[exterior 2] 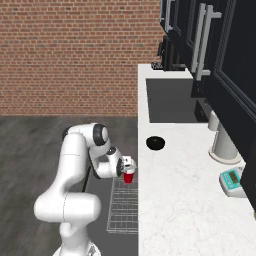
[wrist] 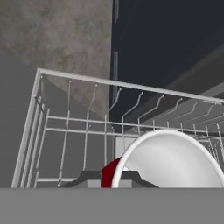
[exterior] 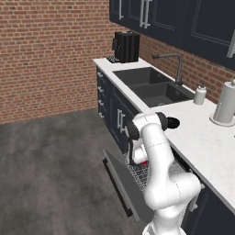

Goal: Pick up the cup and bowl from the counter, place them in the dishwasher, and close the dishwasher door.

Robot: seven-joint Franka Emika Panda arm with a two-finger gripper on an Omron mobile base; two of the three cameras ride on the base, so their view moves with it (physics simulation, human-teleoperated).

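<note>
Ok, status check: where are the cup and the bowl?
Gripper shut on cup, over dishwasher rack. Bowl on counter. Door open, nothing blocking.

Arm bent fwd & down, claw (exterior 2: 128,172) low, jaws clamped tight.

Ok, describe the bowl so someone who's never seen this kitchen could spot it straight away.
Find the long white counter and its dark sink. Just in front of the sink, near the counter's front edge, sits the bowl: small, round, shallow. It is black, unlike the red cup held over the rack.
</note>
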